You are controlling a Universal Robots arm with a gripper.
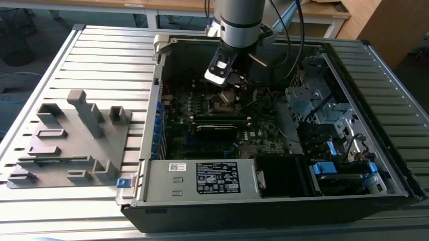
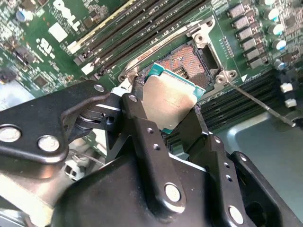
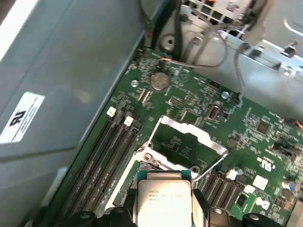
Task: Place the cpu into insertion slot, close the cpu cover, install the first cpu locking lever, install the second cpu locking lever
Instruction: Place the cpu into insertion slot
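My gripper (image 2: pixel 168 111) is shut on the cpu (image 2: pixel 173 101), its black fingers (image 2: pixel 137 113) pinching two opposite edges of the silver-topped chip. The chip hangs tilted just above the insertion slot (image 2: pixel 187 56), whose contact field lies open. In the first wrist view the cpu (image 3: pixel 163 198) sits between the fingers of the gripper (image 3: pixel 163 212), in front of the cpu cover (image 3: pixel 199 137), which stands flipped up. A thin locking lever (image 2: pixel 260 101) sticks out beside the slot. In the exterior view the gripper (image 1: pixel 226 85) hovers inside the open computer case over the slot (image 1: pixel 223 104).
Long black memory slots (image 2: pixel 137 23) run along one side of the socket. A labelled power supply box (image 1: pixel 201 178) fills the case's near end, and drive bays (image 1: pixel 322 105) line the exterior view's right. A grey fixture plate (image 1: pixel 67 140) lies on the slatted table.
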